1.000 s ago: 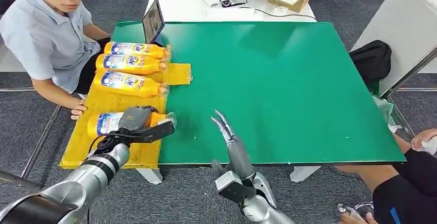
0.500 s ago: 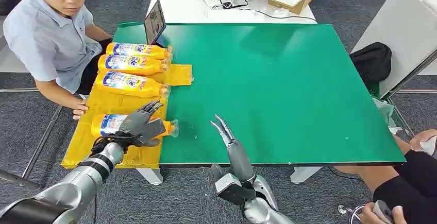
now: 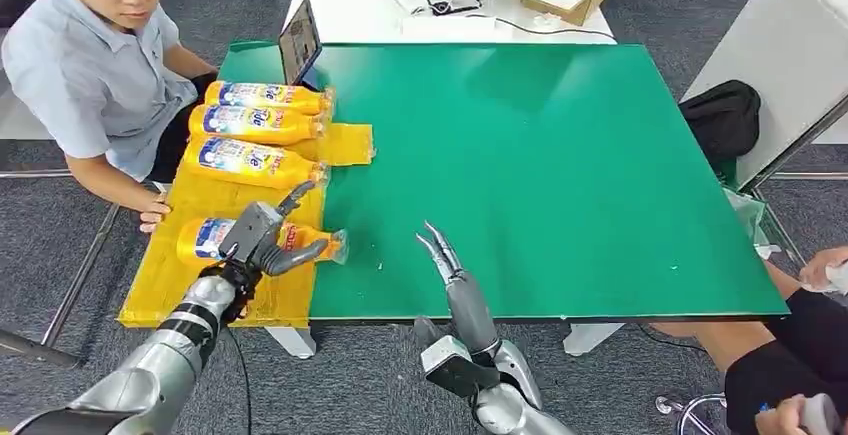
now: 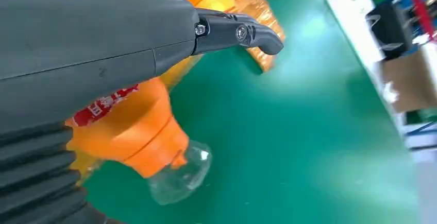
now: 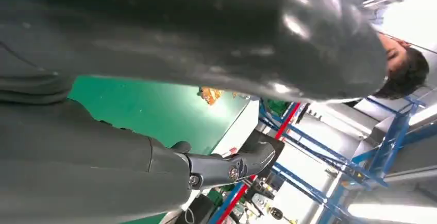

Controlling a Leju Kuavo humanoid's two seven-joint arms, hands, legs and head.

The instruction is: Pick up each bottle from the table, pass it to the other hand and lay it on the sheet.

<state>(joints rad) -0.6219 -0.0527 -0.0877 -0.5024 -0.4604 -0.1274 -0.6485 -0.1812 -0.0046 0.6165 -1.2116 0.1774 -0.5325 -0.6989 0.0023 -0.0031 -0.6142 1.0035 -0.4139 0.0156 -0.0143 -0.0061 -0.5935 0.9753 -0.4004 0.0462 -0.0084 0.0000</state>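
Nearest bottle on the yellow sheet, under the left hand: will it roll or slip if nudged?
Probably rolls: the nearest bottle lies on its side, round-bodied, near the yellow sheet edge. The glossy label suggests a slippery surface. It looks rigid, not floppy; its clear cap overhangs the green table. The left hand is above it with its fingers spread.

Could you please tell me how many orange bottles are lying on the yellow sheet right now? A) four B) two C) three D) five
A: the head view shows three bottles side by side at the far end of the yellow sheet, plus a fourth bottle nearer the robot, under its left hand.
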